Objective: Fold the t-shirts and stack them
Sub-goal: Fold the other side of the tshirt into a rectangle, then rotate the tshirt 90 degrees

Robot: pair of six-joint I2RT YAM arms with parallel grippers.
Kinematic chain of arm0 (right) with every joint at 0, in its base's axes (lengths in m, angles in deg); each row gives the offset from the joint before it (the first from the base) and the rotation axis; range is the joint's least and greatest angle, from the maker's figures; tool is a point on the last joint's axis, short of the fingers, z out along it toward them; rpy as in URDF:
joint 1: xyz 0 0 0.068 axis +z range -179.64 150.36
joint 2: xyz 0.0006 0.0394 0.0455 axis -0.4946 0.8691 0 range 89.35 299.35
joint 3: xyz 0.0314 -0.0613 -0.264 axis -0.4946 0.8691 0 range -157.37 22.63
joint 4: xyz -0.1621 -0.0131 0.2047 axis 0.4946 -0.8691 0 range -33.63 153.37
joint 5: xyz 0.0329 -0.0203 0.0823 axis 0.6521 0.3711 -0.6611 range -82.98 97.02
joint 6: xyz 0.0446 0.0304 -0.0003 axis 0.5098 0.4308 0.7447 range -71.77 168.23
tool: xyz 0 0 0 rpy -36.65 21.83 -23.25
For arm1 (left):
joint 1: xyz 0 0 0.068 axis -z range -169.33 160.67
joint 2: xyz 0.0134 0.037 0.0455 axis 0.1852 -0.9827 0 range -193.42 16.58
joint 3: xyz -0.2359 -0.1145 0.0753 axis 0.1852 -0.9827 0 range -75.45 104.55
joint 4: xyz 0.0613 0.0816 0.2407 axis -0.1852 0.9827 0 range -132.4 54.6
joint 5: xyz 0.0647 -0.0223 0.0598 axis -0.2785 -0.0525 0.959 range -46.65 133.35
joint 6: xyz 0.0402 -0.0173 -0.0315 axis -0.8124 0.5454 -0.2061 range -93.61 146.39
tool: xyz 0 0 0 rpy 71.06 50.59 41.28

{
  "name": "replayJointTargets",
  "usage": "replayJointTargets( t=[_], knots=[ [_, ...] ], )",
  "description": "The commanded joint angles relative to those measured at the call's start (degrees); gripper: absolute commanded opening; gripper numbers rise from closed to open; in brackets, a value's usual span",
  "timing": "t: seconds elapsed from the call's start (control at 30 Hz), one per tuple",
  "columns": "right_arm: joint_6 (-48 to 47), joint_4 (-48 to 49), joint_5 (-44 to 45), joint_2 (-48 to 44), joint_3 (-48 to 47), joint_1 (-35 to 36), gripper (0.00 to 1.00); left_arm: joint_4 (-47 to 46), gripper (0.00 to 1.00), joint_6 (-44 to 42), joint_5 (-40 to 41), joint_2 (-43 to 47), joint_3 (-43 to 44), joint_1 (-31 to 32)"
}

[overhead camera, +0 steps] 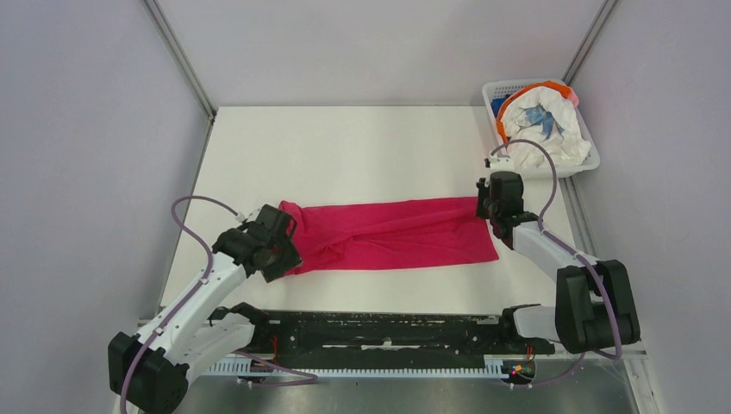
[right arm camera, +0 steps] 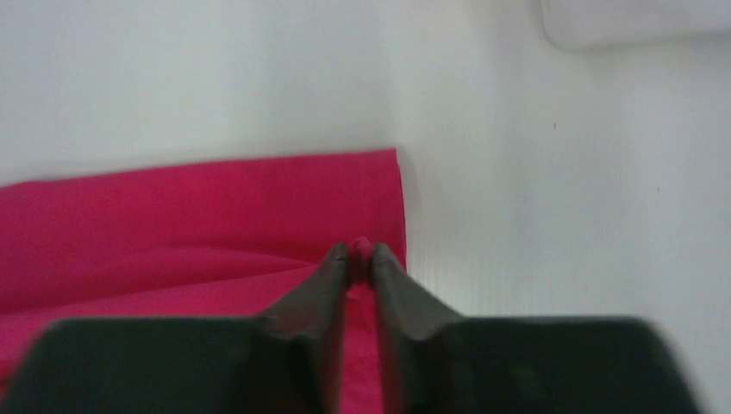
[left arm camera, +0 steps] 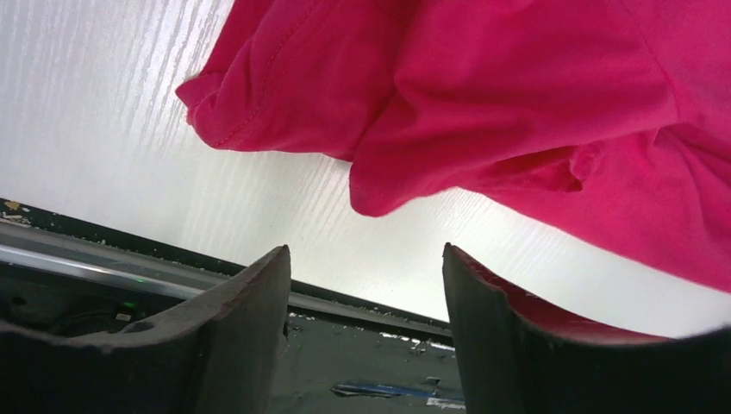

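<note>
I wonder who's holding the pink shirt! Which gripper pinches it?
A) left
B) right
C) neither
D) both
B: the right gripper is shut on the magenta t-shirt at its edge, while the left gripper is open with nothing between its fingers.

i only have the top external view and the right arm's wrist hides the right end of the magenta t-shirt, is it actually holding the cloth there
observer: yes. in the right wrist view the right jaws are shut on a small raised fold of the magenta-red soft cloth t-shirt, just inside its right edge.
operator: ok and the left side, does it have the bunched end
observer: no. in the left wrist view the left jaws stand open with nothing between them. the bunched cloth is ahead of their tips, over the white table.
</note>
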Motion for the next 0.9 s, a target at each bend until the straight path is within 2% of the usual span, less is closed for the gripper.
replayJointTargets(
  t=[0.0, 0.03, 0.07, 0.13, 0.17, 0.2, 0.27, 0.33, 0.47, 0.57, 0.73, 0.87],
  knots=[
    [4.6, 2.5, 5.1, -6.2, 5.9, 0.2, 0.41, 0.1, 0.79, -1.0, -1.3, 1.7, 1.4, 0.3],
    [5.4, 2.0, 6.3, -7.7, 7.0, 0.2, 0.42, 0.2, 0.83, -1.8, -1.3, 1.9, 2.7, 0.3],
    [6.1, 1.0, 8.0, -9.4, 7.7, 0.2, 0.49, 0.3, 0.89, -3.0, -1.3, 2.0, 3.9, 0.3],
    [7.1, -1.6, 12.0, -12.4, 8.3, 0.2, 0.8, 1.3, 0.99, -4.1, 0.0, 2.4, 7.1, 0.3],
    [7.3, -2.6, 12.9, -13.6, 8.2, 0.2, 0.92, 1.1, 1.0, -4.4, 1.0, 2.5, 8.4, 0.3],
    [7.3, -2.7, 12.9, -15.0, 8.0, 0.2, 0.98, 0.4, 1.0, -4.8, 2.1, 2.5, 9.2, 0.3],
    [7.3, -4.6, 11.7, -16.8, 7.1, 0.2, 0.98, -4.2, 1.0, -5.7, 2.0, 1.6, 10.4, 0.3],
    [6.5, -3.5, 6.4, -17.9, 6.1, 0.2, 0.98, -11.6, 1.0, -6.7, -1.2, -0.9, 10.6, 0.3],
    [4.4, 4.8, -15.0, -16.2, 5.3, 0.3, 0.98, -25.2, 1.0, -7.4, -7.3, -12.7, 10.9, 0.0],
    [4.9, 8.9, -25.9, -10.8, 4.4, 1.6, 0.98, -30.5, 1.0, -7.1, -8.7, -23.1, 11.9, -0.6],
    [3.6, 7.9, -22.9, -2.1, 2.7, 5.5, 0.98, -34.0, 1.0, -6.1, -10.1, -37.0, 11.3, -6.7],
    [3.9, 7.1, -20.9, 1.1, 5.3, 6.7, 0.98, -36.7, 1.0, -5.8, -12.0, -45.0, 11.2, -10.6]
  ],
)
